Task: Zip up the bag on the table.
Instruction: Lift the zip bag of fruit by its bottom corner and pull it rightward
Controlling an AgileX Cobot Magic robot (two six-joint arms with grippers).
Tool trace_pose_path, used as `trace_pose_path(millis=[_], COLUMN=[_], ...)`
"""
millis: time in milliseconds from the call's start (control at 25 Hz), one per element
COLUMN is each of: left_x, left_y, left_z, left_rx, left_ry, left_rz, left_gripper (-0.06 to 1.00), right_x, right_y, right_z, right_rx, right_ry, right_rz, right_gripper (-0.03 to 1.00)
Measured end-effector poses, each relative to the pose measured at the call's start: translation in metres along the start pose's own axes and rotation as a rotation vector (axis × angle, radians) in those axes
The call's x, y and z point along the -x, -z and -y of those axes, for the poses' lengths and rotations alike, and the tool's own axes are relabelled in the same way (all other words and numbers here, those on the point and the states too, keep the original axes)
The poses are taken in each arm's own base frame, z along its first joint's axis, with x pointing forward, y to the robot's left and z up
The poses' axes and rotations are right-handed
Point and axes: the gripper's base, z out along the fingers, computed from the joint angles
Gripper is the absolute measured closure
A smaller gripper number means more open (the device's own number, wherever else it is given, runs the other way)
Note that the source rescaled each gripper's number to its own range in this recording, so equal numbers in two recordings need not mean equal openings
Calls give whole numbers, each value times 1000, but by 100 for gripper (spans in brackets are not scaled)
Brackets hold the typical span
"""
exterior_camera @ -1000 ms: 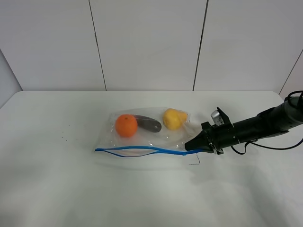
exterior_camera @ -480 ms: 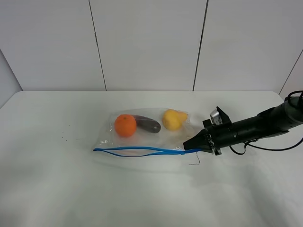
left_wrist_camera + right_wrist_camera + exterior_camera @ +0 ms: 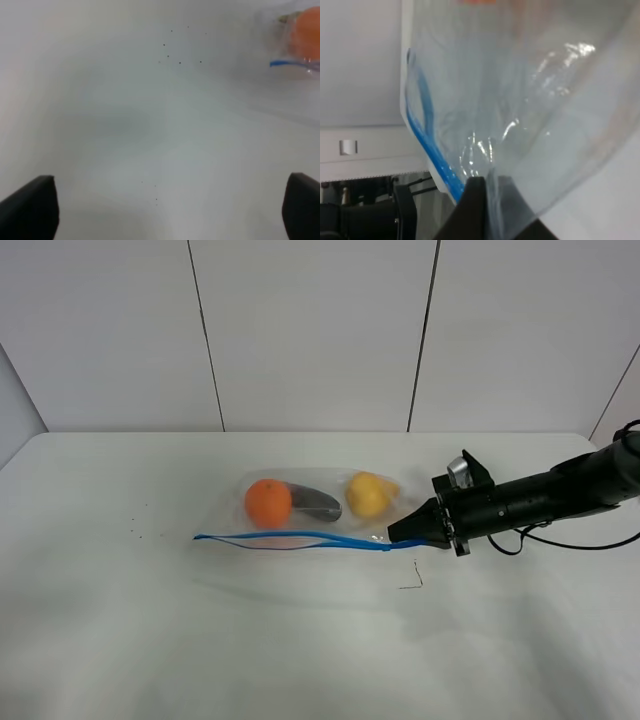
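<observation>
Right pincer (image 3: 402, 531) clamps the bag (image 3: 335, 525) at the right end of its blue zipper strip (image 3: 290, 538). The bag lies mid-table toward the far edge, its mouth seemingly part open. Left pincer (image 3: 165, 207) is spread wide and empty over the bare table (image 3: 150, 640). Next call, I'd judge: anchor one end and run along the strip. Matte white surface, panelled wall (image 3: 300, 330) behind

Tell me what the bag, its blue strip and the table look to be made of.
Clear crinkly zip bag: thin glossy plastic film, judging by its creases, bright glints and see-through look. Blue zipper strip: probably opaque, flexible plastic, since it bends in a wavy line. Large white table: smooth matte surface without glare; whether laminate or painted board, the look leaves open.
</observation>
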Motion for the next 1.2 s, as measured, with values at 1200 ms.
trace_pose_path(millis=[1200], left_x=[0], left_y=[0], left_z=[0], left_rx=[-1], left_ry=[1], left_rz=[0], left_gripper=[-6], right_x=[2], right_y=[18], right_z=[-38], right_rx=[-31], right_ry=[62], right_rz=[-11], right_gripper=[97])
